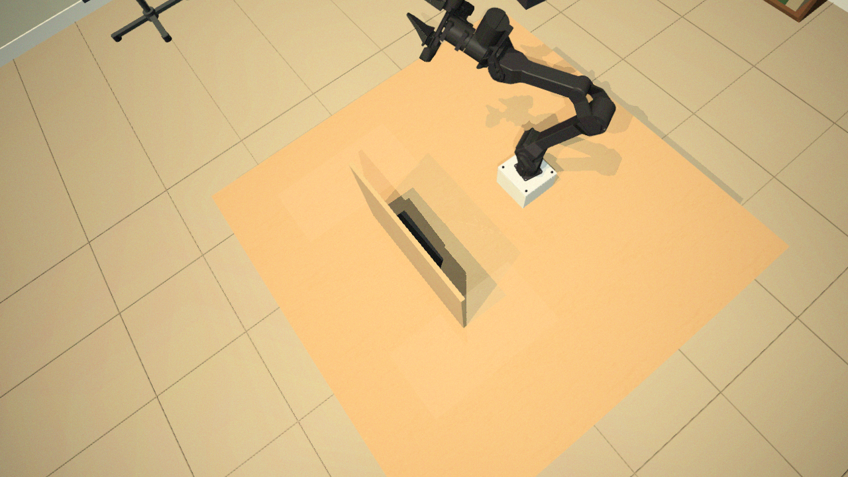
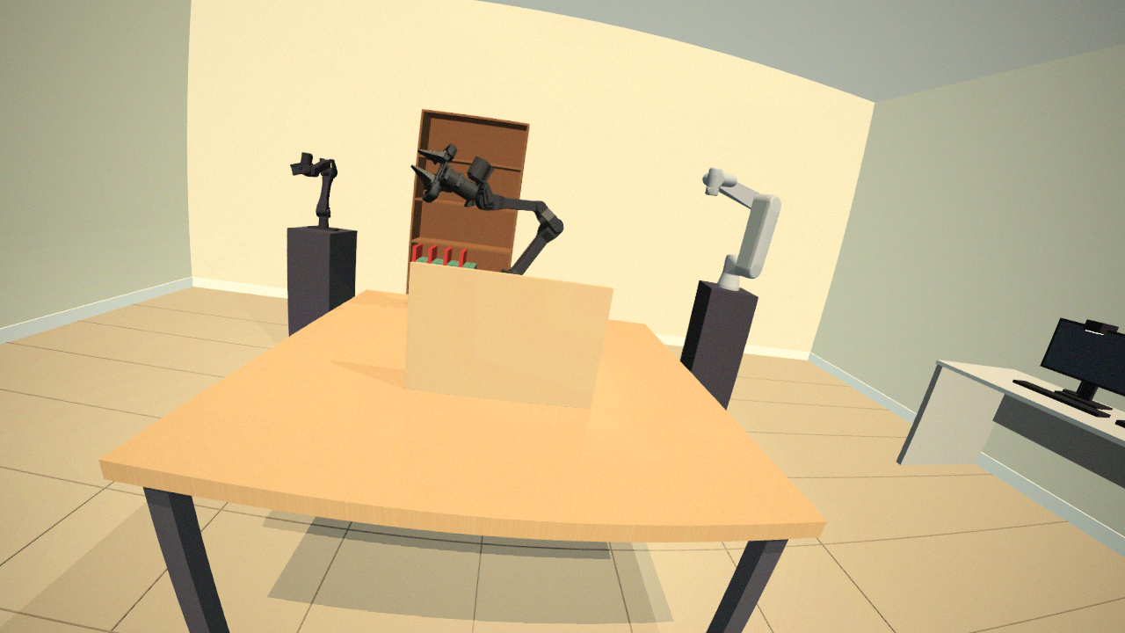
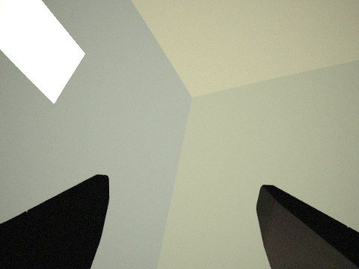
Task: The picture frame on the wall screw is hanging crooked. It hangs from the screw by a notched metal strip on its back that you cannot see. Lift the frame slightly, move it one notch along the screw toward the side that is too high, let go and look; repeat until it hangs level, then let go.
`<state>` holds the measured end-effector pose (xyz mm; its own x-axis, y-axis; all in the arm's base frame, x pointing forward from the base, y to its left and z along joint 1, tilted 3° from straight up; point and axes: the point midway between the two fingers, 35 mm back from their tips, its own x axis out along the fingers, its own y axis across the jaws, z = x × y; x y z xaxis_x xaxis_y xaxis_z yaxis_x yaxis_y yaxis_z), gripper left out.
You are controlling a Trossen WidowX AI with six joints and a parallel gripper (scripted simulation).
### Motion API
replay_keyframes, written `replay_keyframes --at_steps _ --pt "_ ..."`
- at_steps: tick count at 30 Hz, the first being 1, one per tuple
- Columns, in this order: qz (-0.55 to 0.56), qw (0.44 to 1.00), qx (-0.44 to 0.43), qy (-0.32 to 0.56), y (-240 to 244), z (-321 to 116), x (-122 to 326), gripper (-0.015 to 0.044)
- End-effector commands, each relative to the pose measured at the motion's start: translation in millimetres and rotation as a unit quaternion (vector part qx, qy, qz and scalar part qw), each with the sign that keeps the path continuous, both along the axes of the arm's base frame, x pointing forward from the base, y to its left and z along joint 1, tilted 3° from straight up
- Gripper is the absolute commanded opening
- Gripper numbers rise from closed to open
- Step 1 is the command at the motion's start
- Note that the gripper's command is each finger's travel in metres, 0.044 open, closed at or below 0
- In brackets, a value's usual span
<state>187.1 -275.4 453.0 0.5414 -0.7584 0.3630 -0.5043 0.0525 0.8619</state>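
Note:
The picture frame shows only as a dark, narrow bar [image 1: 421, 238], seen from above against the arm-facing side of the upright pale board [image 1: 403, 240] [image 2: 507, 338]. Its tilt, the screw and the notched strip cannot be made out. In the exterior view the board's back hides the frame. My gripper [image 2: 416, 158] [image 3: 185, 192] is open with nothing between its fingers. It is raised high, away from the frame and board, and is cut off by the top edge of the top view. The wrist view shows only walls and ceiling beyond the fingertips.
The arm's white base [image 1: 513, 185] stands on the orange table [image 1: 622, 266] [image 2: 472, 464], on the frame's side of the board. Behind the table are a bookshelf [image 2: 472, 185], a dark arm on a pedestal [image 2: 307, 275] and a white arm on a pedestal [image 2: 712, 338]. A desk [image 2: 952, 409] is at the right.

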Motion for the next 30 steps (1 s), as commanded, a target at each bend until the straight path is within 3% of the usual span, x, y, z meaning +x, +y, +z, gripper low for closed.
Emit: replay_keyframes --at_steps 1,11,22,30 --pt "0.071 0.996 0.001 0.049 47 -30 42 0.0260" --pt "0.254 0.953 -0.032 0.160 177 -104 98 0.0260" --pt "0.442 0.847 -0.134 0.264 319 -192 85 0.0260" --pt "0.465 0.828 -0.153 0.275 336 -204 79 0.0260"
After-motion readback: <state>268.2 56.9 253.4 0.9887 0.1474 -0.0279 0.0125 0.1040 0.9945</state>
